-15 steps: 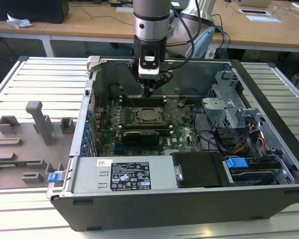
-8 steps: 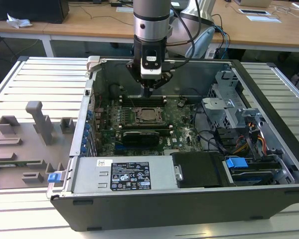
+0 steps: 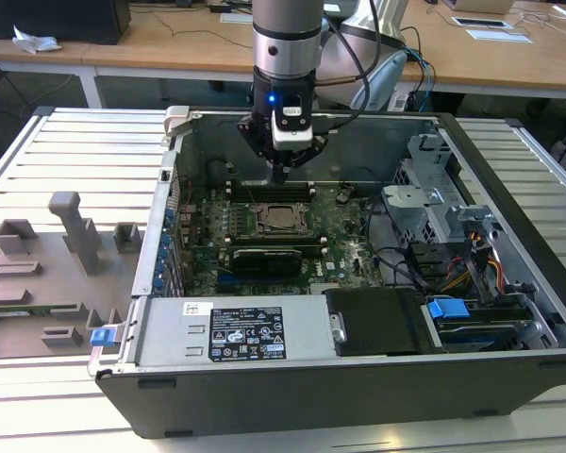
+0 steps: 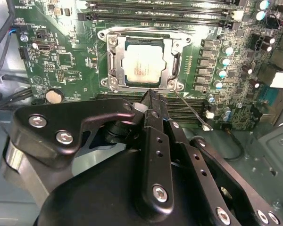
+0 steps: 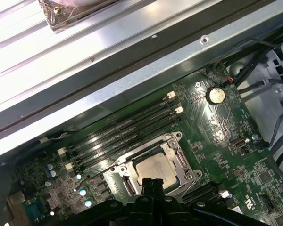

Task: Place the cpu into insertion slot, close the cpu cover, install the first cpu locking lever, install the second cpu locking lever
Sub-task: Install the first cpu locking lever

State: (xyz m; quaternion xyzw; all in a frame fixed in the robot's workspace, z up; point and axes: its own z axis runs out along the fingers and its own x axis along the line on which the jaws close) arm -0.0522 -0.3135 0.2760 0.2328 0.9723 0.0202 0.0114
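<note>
The cpu (image 4: pixel 140 66) lies flat in the insertion slot (image 3: pixel 279 219) on the green motherboard, its pale metal top showing through the window of the cpu cover (image 4: pixel 169 49), which lies down over it. A thin wire locking lever (image 4: pixel 193 112) sticks out at a slant from the socket's corner beside my fingertips. My gripper (image 4: pixel 150 95) hangs just above the socket's edge, on the memory-slot side, shut with nothing between its fingers. The cpu (image 5: pixel 155 170) and gripper (image 5: pixel 153 184) also appear in the first wrist view. In the exterior view my gripper (image 3: pixel 279 176) hovers above the board.
Long black memory slots (image 4: pixel 179 109) run alongside the socket. The open computer case (image 3: pixel 174 160) walls the board in. A power supply (image 3: pixel 231 330) sits in front, with a drive cage and cables (image 3: pixel 453 255) at the exterior view's right. A grey fixture tray (image 3: pixel 47 274) is outside.
</note>
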